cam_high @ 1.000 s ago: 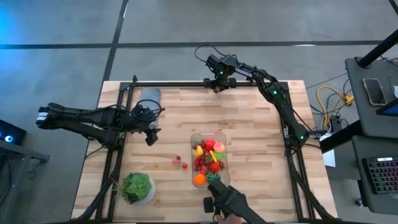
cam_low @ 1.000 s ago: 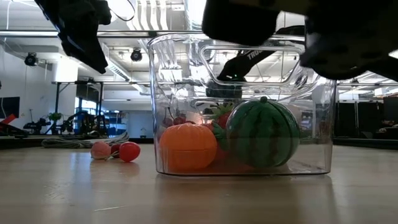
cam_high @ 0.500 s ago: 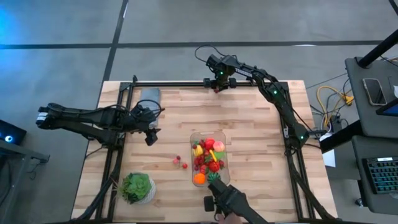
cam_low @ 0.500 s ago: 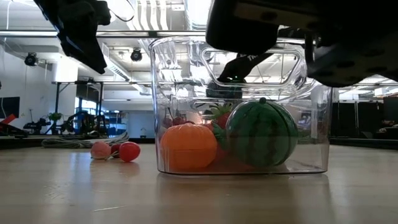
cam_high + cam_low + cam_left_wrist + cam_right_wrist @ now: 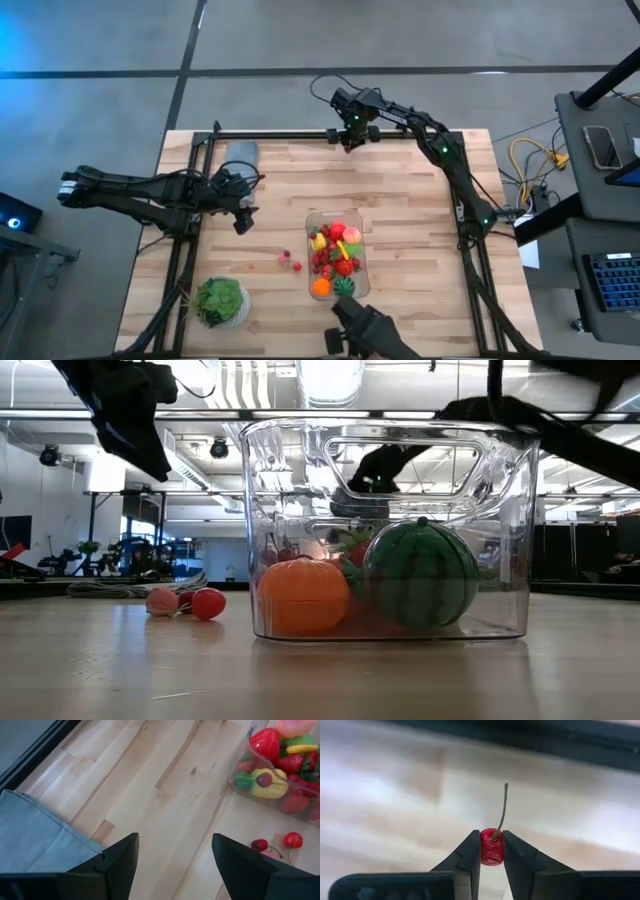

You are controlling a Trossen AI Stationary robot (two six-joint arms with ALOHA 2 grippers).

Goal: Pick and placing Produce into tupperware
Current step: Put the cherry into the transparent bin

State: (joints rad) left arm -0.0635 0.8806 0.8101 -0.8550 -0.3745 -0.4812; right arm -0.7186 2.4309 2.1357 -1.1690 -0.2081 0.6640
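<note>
- The right arm's fingers (image 5: 491,851) are pinching a small red cherry (image 5: 491,847) by its body, stem pointing up, at the far edge of the tabletop (image 5: 420,190).
- Lifting straight up before swinging over would be keeping the light grip from slipping.
- The clear container (image 5: 337,256), already holding mixed fruit, is sitting well apart, nearer the front edge.
- The left arm's fingers (image 5: 172,857) are hanging open and empty near the folded cloth (image 5: 35,835), with loose cherries (image 5: 280,844) lying just beside the container.

Clear glossy plastic tupperware (image 5: 390,530), pale smooth wood table (image 5: 420,190), matt grey-blue cloth (image 5: 35,832).
</note>
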